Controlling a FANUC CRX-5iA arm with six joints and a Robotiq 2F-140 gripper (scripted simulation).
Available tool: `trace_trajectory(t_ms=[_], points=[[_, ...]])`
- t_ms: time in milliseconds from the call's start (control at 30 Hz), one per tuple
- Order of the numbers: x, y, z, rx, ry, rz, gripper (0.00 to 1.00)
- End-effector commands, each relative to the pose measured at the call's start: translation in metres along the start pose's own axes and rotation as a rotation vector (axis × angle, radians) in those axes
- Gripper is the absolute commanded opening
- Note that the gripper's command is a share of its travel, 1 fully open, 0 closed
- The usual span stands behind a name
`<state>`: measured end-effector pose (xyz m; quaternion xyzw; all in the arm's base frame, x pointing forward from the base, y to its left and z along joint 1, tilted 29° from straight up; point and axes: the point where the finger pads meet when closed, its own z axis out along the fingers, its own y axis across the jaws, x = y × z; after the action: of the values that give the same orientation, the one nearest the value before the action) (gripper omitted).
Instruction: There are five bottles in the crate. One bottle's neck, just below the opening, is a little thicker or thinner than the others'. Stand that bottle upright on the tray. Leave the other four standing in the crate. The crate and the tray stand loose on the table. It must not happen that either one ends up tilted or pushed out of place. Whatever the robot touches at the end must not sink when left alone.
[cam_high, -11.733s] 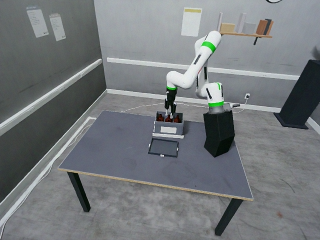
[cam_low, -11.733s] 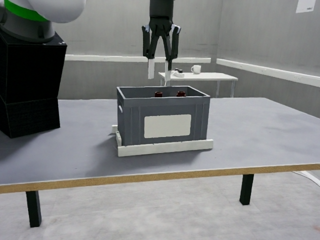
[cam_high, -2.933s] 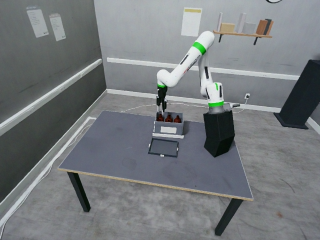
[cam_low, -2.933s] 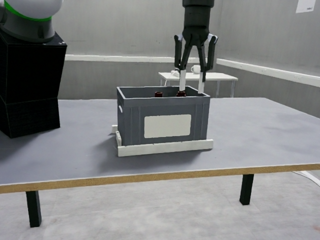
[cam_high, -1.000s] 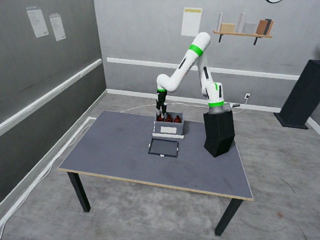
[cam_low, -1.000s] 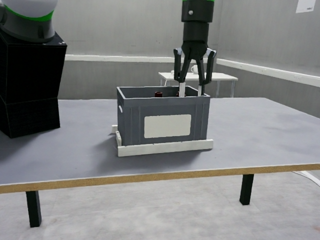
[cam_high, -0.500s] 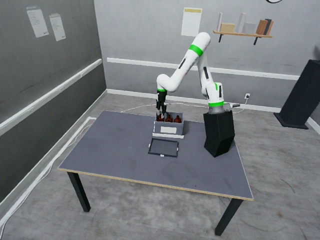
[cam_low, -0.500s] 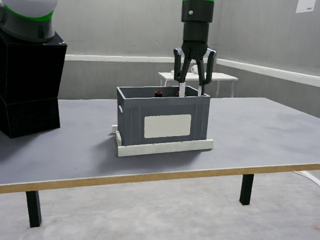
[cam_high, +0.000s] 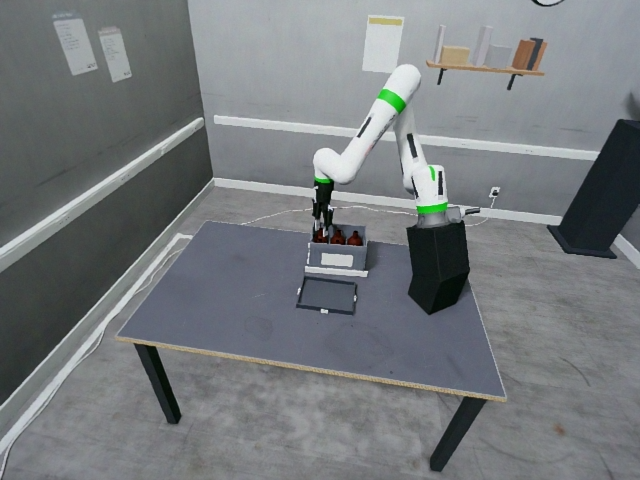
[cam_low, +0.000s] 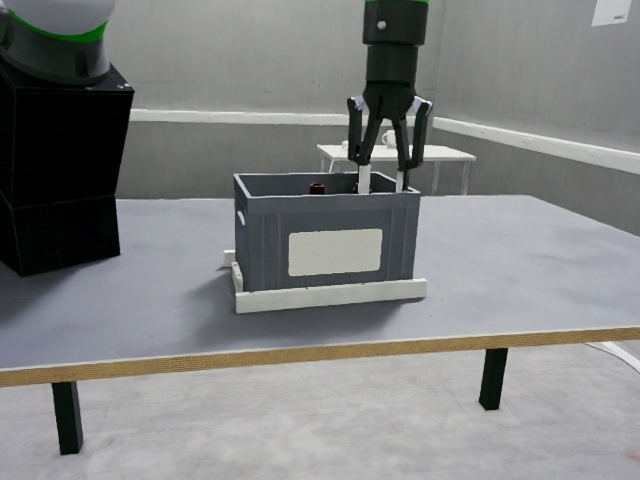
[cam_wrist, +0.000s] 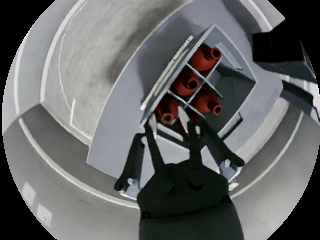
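Observation:
The grey crate (cam_high: 337, 248) stands at the back middle of the table, and several brown bottles (cam_high: 337, 237) stand upright in it. In the wrist view the crate (cam_wrist: 194, 87) shows its dividers and red-brown bottle tops (cam_wrist: 187, 82). My gripper (cam_low: 381, 187) points straight down at the crate's left end as the top camera sees it (cam_high: 323, 228). Its white fingertips dip just below the crate's rim. The fingers stand partly open on either side of a bottle neck (cam_wrist: 167, 112), and I cannot see them touching it. The dark tray (cam_high: 326, 295) lies empty in front of the crate.
The crate (cam_low: 328, 237) rests against white stop strips (cam_low: 330, 298) on the table. The arm's black pedestal (cam_high: 438, 267) stands to the right of the crate. The crate's walls and dividers closely surround the fingers.

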<state>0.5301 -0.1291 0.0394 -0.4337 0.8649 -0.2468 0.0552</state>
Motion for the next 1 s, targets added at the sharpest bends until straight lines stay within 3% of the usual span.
trace_trajectory(t_ms=[0, 200, 233, 967], points=[[-0.0004, -0.0005, -0.0005, 0.001, -0.001, 0.000, 0.44], [-0.0004, -0.0005, -0.0005, 0.001, -0.001, 0.000, 0.44], [-0.0004, -0.0005, -0.0005, 0.001, -0.001, 0.000, 0.10], [-0.0004, -0.0005, -0.0005, 0.001, -0.001, 0.000, 0.10]])
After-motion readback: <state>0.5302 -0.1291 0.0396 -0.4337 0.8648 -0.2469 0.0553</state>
